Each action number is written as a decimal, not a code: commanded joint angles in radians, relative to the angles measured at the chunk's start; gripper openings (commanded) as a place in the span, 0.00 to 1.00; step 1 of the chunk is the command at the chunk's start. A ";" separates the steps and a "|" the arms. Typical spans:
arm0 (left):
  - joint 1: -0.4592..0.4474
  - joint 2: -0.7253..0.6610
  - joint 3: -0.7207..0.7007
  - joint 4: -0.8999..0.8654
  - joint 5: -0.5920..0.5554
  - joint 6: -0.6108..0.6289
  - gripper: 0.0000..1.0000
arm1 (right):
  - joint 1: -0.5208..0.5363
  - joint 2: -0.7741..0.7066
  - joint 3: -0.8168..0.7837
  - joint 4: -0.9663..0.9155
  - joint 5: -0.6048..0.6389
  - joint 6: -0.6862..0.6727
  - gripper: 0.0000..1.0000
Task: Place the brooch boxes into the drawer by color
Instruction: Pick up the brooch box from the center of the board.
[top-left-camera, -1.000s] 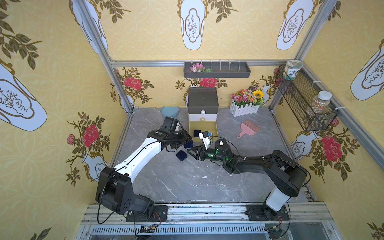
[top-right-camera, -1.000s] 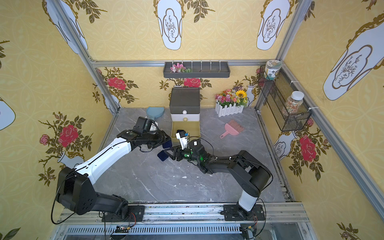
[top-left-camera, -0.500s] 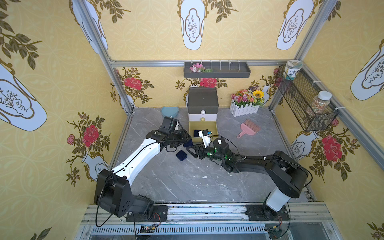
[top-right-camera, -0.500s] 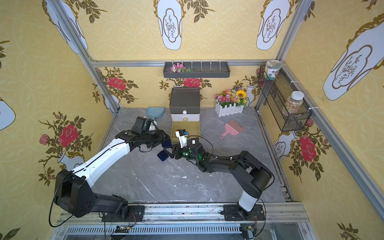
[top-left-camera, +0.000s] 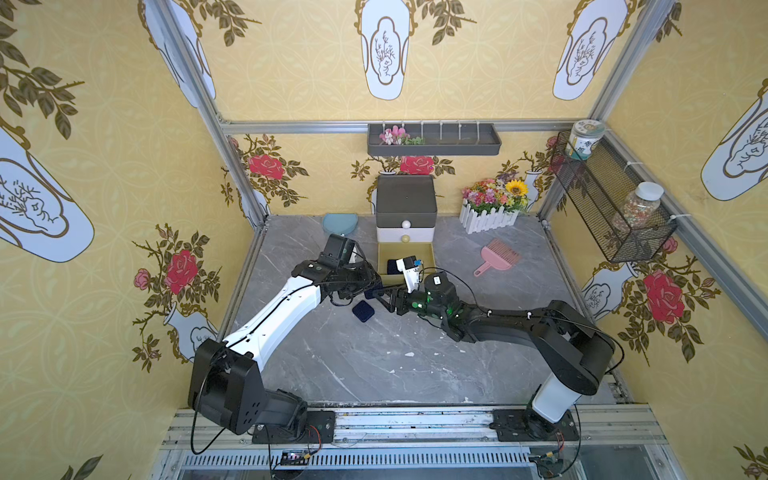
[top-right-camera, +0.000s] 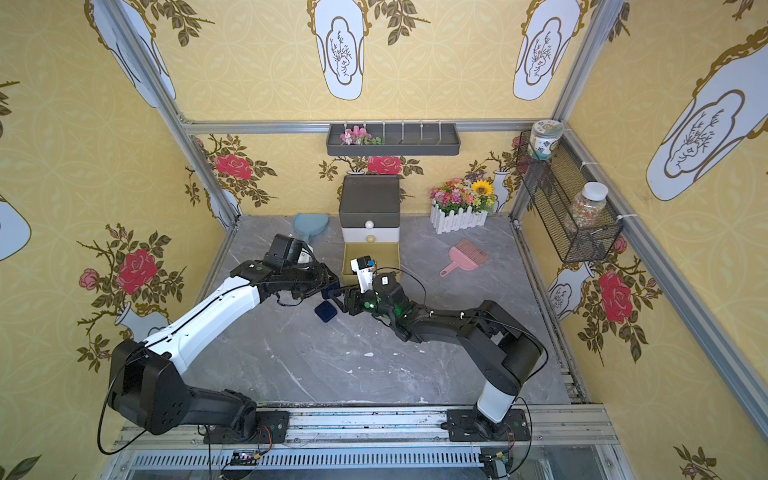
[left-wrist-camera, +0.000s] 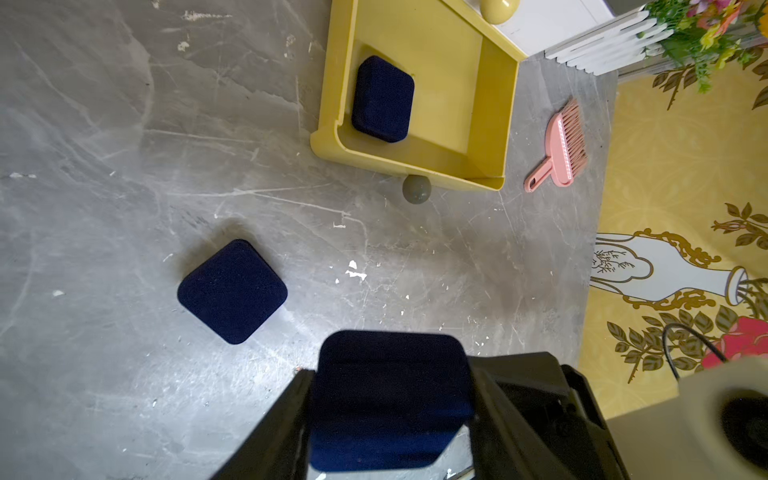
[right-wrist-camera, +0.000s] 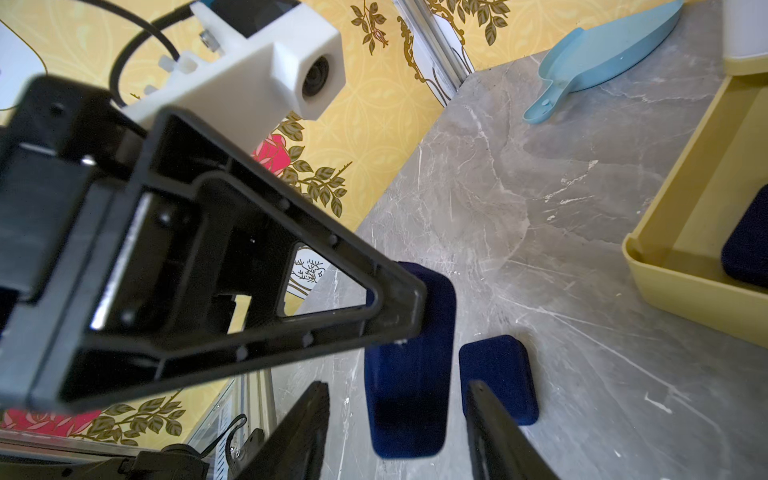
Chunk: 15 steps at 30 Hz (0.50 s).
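Jaws of the left tool are pressed onto the held brooch box, a navy case carried clear of the worktop and standing on edge rather than flat. The right tool meets it head-on with its jaws spread, one on either side of the same case. In the right wrist view a sliver of gap shows on each side, so it looks like a handover in which the right has not yet closed; I cannot tell whether either pad already touches.

The coming move turns on this straddle. The case lies directly between the right jaws, its long side running along them, so closing should catch it across its thin dimension. Judged from both top views, the drawer, olive-yellow and pulled open, sits just beyond the meeting point, slightly toward the right arm's side, so the right arm has the shorter reach.

Three brooch boxes show, all navy:
- One is held.
- The loose brooch box lies flat on the worktop just beside the tools, turned cornerwise.
- The stowed brooch box lies in the drawer against its near corner.

No red or black case is visible. The chest has three drawers, and only the yellow one is open. A pink brush lies well apart.
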<state>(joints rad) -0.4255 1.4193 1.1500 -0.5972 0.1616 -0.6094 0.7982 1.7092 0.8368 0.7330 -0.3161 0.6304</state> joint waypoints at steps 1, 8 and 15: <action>0.001 0.004 0.003 -0.003 0.010 0.016 0.50 | 0.005 0.014 0.015 0.048 -0.019 0.004 0.49; 0.000 0.001 -0.009 0.004 0.009 0.016 0.60 | 0.005 0.010 -0.002 0.061 -0.016 0.013 0.25; 0.002 -0.016 0.015 -0.035 -0.087 0.033 0.97 | -0.042 -0.034 -0.043 0.041 0.004 0.039 0.21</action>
<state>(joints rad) -0.4255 1.4143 1.1538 -0.6064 0.1352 -0.5983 0.7776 1.6966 0.8066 0.7330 -0.3264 0.6510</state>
